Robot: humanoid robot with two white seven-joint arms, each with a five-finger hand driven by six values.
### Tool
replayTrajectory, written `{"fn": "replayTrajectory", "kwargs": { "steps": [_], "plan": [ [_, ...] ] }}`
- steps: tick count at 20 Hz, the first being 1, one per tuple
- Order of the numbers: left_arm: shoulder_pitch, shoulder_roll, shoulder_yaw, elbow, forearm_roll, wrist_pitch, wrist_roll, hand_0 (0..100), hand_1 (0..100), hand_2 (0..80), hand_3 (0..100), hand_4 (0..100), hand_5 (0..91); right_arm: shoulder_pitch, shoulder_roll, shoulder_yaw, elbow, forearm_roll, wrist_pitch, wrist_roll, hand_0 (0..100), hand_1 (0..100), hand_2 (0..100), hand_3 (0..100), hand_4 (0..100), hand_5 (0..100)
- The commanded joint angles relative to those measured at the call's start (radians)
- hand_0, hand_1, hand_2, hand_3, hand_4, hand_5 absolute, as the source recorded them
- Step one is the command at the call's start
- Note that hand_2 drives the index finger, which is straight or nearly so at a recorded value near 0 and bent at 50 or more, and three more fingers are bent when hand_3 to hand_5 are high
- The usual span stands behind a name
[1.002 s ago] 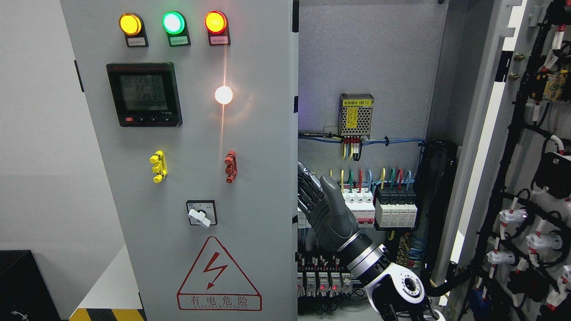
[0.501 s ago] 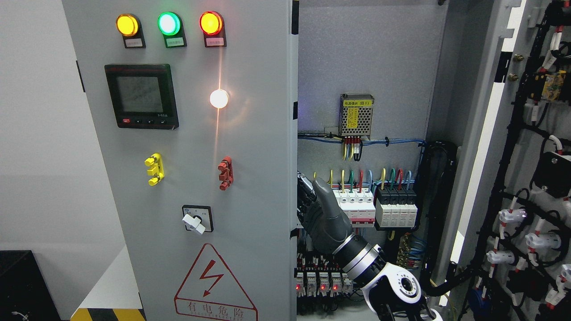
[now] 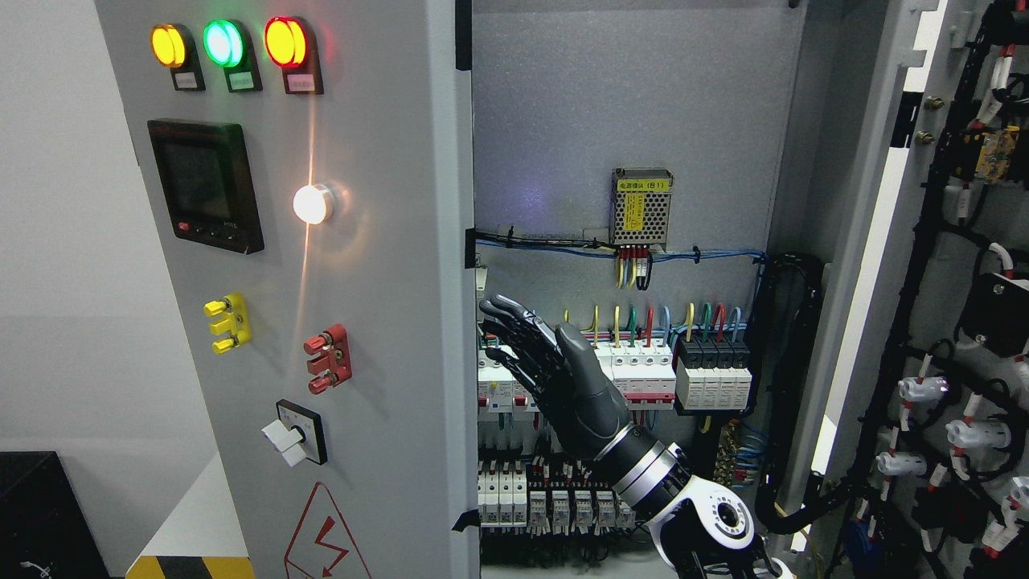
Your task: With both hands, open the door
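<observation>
You are looking into a grey cabinet whose back wall fills the frame from 12 o'clock to the centre. The left door stands swung outward at 9 o'clock, its front face turned partly away from you, its free edge running top to bottom just left of centre. The right door is wide open at 3 o'clock, showing you its inner side strung with black cables.

The right arm comes up from 5 o'clock. The right hand sits just below the centre, fingers stretched out and spread toward 10 o'clock, reaching near the left door's free edge; they hold nothing, and you cannot tell whether the tips touch the edge.

On the left door you see a black meter at 10 o'clock, a row of yellow, green and red lamps at 11 o'clock, a glowing white lamp, a yellow terminal, a red terminal and a rotary switch toward 8 o'clock.

Inside, a small metal box with a yellow label sits just right of 12 o'clock from the hand, and white breakers stand directly behind the hand.
</observation>
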Motion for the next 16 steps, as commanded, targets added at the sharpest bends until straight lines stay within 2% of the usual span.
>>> {"fn": "replayTrajectory", "kwargs": {
  "steps": [1, 4, 7, 13, 16],
  "plan": [
    [-0.003, 0.0, 0.0, 0.0, 0.0, -0.001, 0.001, 0, 0, 0.0, 0, 0, 0.0, 0.031, -0.003, -0.017, -0.033, -0.039, -0.003, -0.002, 19, 0, 0, 0, 0, 0],
    [-0.003, 0.0, 0.0, 0.0, 0.0, 0.001, -0.001, 0, 0, 0.0, 0, 0, 0.0, 0.059, -0.004, 0.026, -0.067, -0.039, -0.004, 0.0, 19, 0, 0, 0, 0, 0],
    [-0.003, 0.0, 0.0, 0.0, 0.0, -0.001, -0.001, 0, 0, 0.0, 0, 0, 0.0, 0.1, -0.038, 0.077, -0.114, -0.039, -0.007, 0.001, 19, 0, 0, 0, 0, 0],
    [-0.003, 0.0, 0.0, 0.0, 0.0, 0.001, 0.001, 0, 0, 0.0, 0, 0, 0.0, 0.191, -0.052, 0.152, -0.176, -0.041, -0.009, 0.003, 19, 0, 0, 0, 0, 0],
    [-0.003, 0.0, 0.0, 0.0, 0.0, -0.001, 0.001, 0, 0, 0.0, 0, 0, 0.0, 0.206, -0.067, 0.204, -0.203, -0.041, -0.009, 0.003, 19, 0, 0, 0, 0, 0]
  ]
}}
